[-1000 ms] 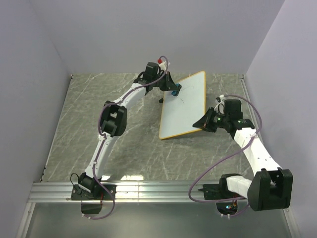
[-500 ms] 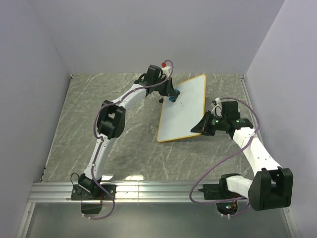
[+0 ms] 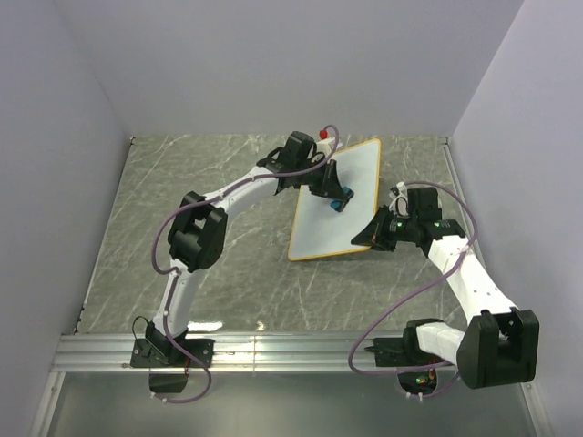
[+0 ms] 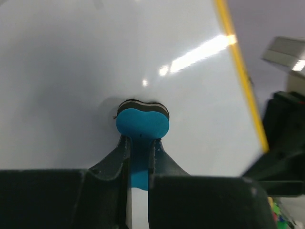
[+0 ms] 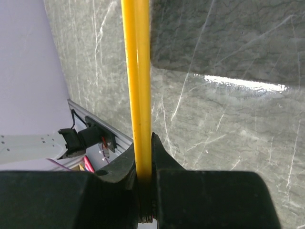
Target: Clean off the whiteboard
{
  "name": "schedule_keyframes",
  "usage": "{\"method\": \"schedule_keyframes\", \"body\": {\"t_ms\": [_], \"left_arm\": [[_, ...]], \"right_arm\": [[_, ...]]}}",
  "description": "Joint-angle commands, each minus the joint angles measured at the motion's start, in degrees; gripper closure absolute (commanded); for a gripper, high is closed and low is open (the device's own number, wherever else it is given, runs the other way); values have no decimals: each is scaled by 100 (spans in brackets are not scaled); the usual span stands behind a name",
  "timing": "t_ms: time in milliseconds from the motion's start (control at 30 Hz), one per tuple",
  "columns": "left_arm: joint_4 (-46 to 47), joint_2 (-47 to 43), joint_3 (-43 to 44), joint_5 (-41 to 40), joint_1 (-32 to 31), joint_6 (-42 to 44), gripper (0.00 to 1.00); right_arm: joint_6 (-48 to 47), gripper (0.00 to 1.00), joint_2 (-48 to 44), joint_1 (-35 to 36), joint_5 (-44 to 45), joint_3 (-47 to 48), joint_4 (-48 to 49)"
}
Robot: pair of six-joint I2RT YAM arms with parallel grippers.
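A: Where's the whiteboard (image 3: 355,196)?

B: On the far right of the table (image 3: 182,200), skewed. The right tool (image 5: 144,152) is clamped on its yellow rim (image 5: 136,71) at the near right edge. That edge looks lifted, but I can't tell how the far edge sits.

A: Left side?

B: The left tool (image 4: 139,145) is closed on the blue eraser (image 4: 142,121), with the felt face pressed on the board around mid-surface. I can't make out any marks near it.

A: Risks?

B: The main one is that the board's only hold is a thin pinch on the rim. Wiping load away from that pinch could pivot the board or pull the rim out of the jaws. The eraser is also held by its narrow waist, so drag could twist it in the grip. And a stroke toward the near right heads for the right tool, which shows at the edge of the left wrist view.

A: Room?

B: The table is open to the left and near of the board. It's tight on the right, where the right wall (image 3: 547,137) sits close to that arm. The board's far corner is near the back wall (image 3: 273,64). I'd say keep strokes short of the rim so the eraser doesn't drop off the edge.
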Motion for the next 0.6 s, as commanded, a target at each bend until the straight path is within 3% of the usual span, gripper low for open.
{"method": "schedule_keyframes", "body": {"t_ms": [0, 367, 533, 567], "left_arm": [[93, 313, -162, 1094, -880, -661, 100], [-398, 1147, 1295, -873, -213, -978, 100], [-327, 1788, 1990, -1068, 166, -1181, 100], [-406, 1937, 2470, -1111, 183, -1146, 99]], "right_arm": [[-481, 100, -111, 226, 9, -47, 446], [-709, 100, -410, 279, 61, -21, 42], [-850, 100, -384, 323, 166, 93, -213], [-911, 100, -375, 349, 193, 111, -257]]}}
